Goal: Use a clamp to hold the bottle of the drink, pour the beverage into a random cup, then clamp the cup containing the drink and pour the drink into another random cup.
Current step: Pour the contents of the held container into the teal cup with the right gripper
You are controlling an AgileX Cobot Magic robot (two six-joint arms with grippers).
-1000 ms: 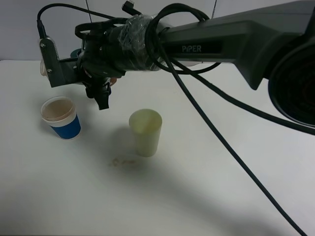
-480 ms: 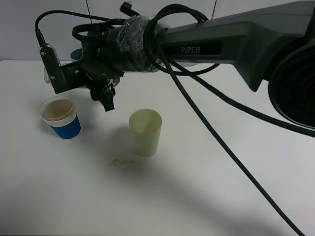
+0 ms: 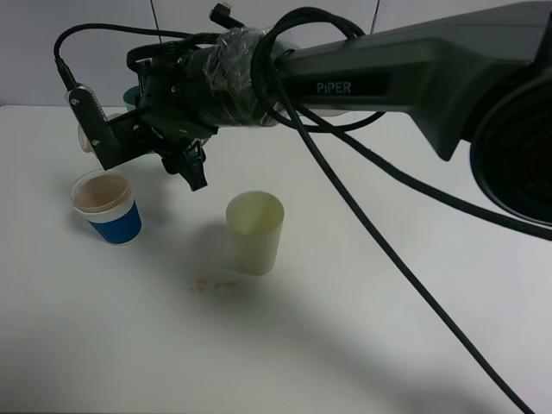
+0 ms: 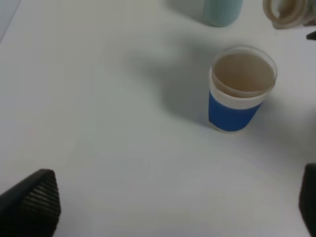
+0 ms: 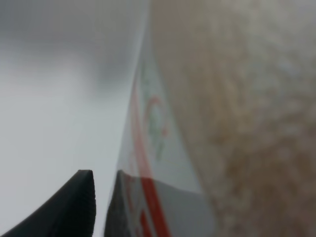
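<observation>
My right gripper (image 3: pixel 191 166) reaches across from the right on the black PIPER arm and hovers above and to the right of the blue cup (image 3: pixel 108 207). It is shut on the bottle of the drink (image 5: pixel 163 123), whose red-and-white label and brown beverage (image 5: pixel 237 108) fill the right wrist view. The bottle's open mouth (image 4: pixel 289 12) shows beyond the blue cup (image 4: pixel 241 91), which holds brown liquid. The teal tumbler (image 4: pixel 222 11) stands behind it. My left gripper (image 4: pixel 168 207) is open, short of the cup and well apart from it.
A pale yellow-green tumbler (image 3: pixel 254 231) stands near the middle of the white table (image 3: pixel 345 345). A few brown drops (image 3: pixel 216 280) lie in front of it. Black cables (image 3: pixel 379 233) hang from the right arm over the table's right half.
The right wrist has rolled a little, its black finger swinging right and up, away from the blue cup. The cups have not moved.
</observation>
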